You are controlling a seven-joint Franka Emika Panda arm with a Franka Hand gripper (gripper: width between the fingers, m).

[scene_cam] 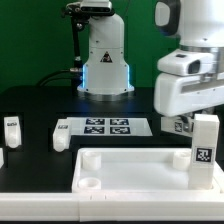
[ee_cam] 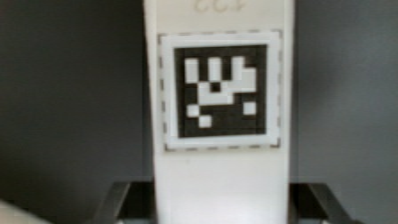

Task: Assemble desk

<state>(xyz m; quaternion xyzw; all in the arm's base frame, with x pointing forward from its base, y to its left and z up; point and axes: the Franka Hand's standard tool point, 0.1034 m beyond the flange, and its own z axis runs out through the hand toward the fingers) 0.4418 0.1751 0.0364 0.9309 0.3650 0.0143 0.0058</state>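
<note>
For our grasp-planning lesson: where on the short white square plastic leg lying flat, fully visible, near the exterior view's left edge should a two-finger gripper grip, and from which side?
Probably its middle, from straight above. The short white square plastic leg lies flat and apart from other parts, so its top is free and its opposite flat sides suit parallel fingers.

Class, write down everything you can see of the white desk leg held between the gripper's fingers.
The desk leg is a short, square-sectioned white bar, seemingly plastic, with a black-and-white tag on one face and faint embossed marks near one end. It is held level at the exterior view's right, over a corner of the desk panel. The gripper clamps it, with dark fingers pressing on opposite sides. Whether it touches the panel cannot be told.
</note>
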